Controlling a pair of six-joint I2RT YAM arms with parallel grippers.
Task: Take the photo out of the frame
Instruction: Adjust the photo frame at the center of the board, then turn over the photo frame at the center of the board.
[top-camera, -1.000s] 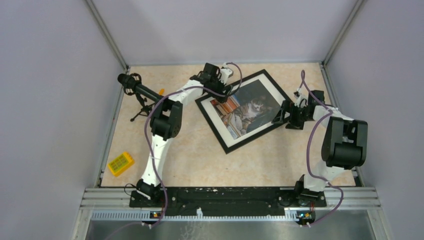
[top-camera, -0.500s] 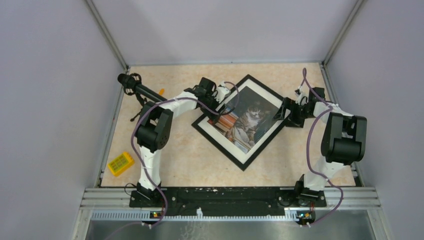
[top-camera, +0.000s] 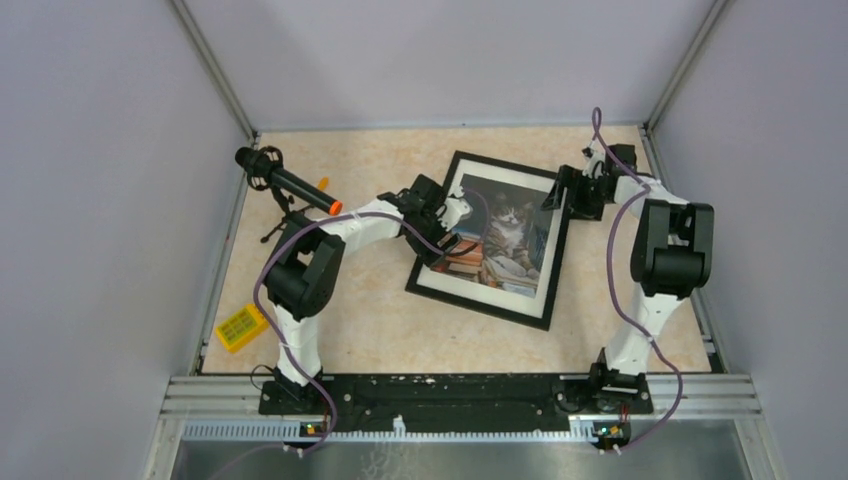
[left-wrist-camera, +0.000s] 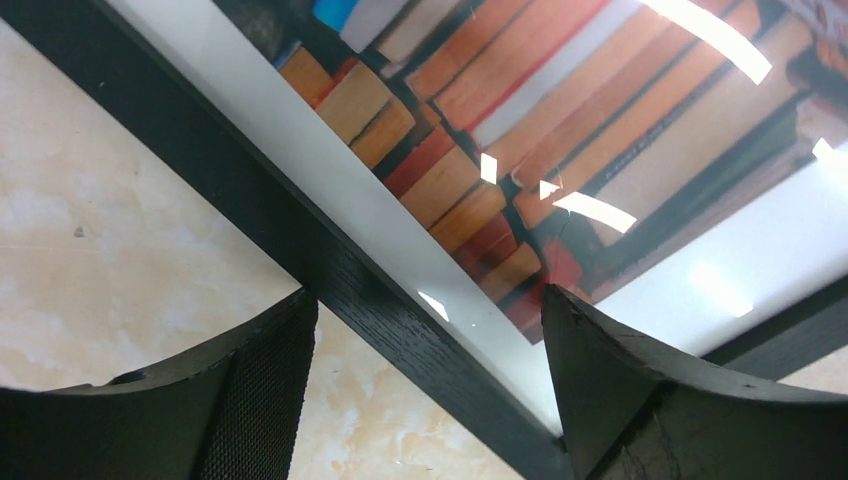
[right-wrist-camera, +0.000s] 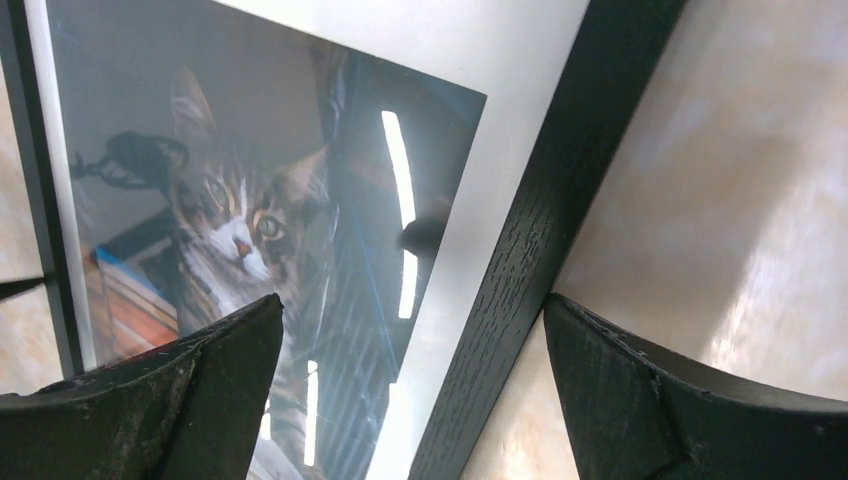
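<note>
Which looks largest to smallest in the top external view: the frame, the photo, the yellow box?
1. the frame
2. the photo, lying inside it
3. the yellow box, clearly the smallest

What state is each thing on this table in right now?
frame, lying flat, picture side up.
photo, still inside the frame.
left gripper, open, astride the frame's left border.
right gripper, open, astride the frame's right border.
telescope, propped on its tripod.
</note>
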